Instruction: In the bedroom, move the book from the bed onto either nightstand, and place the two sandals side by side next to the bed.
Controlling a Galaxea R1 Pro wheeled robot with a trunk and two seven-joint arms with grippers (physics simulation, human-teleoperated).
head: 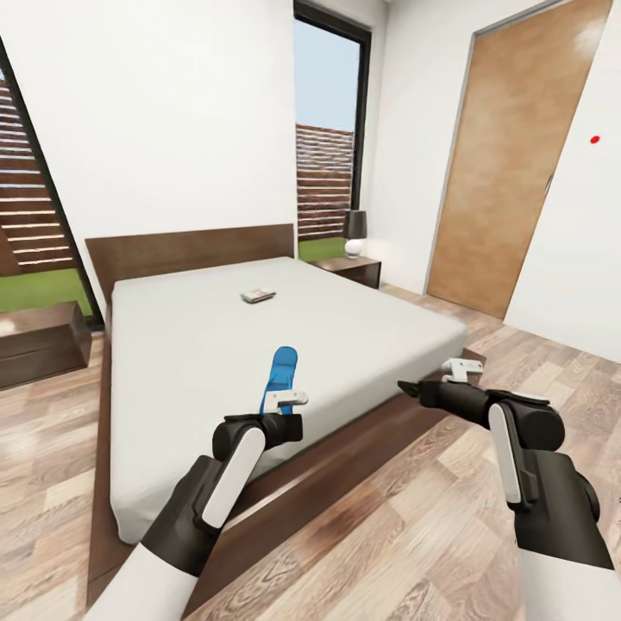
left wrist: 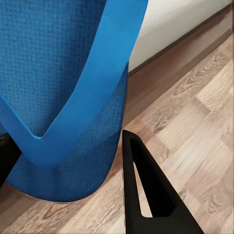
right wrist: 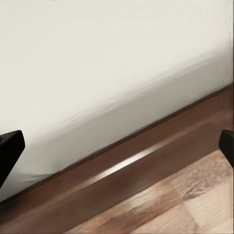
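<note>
A bright blue sandal [head: 282,373] stands upright in my left gripper [head: 276,398], which is shut on it over the bed's near edge. In the left wrist view the sandal [left wrist: 63,83] sits between the dark fingers [left wrist: 146,195], above the wood floor. The book [head: 258,296] lies on the pale mattress of the bed [head: 198,345], toward the headboard. A nightstand [head: 352,268] with a dark-shaded lamp [head: 354,233] stands at the bed's far right corner. My right gripper [head: 407,389] is open and holds nothing; it points at the bed's side [right wrist: 97,97], just off the frame's corner.
A second low dark-wood nightstand sits left of the bed under the window. A wooden door [head: 509,164] is at the right wall. Wood-plank floor [head: 397,526] lies open in front of and right of the bed.
</note>
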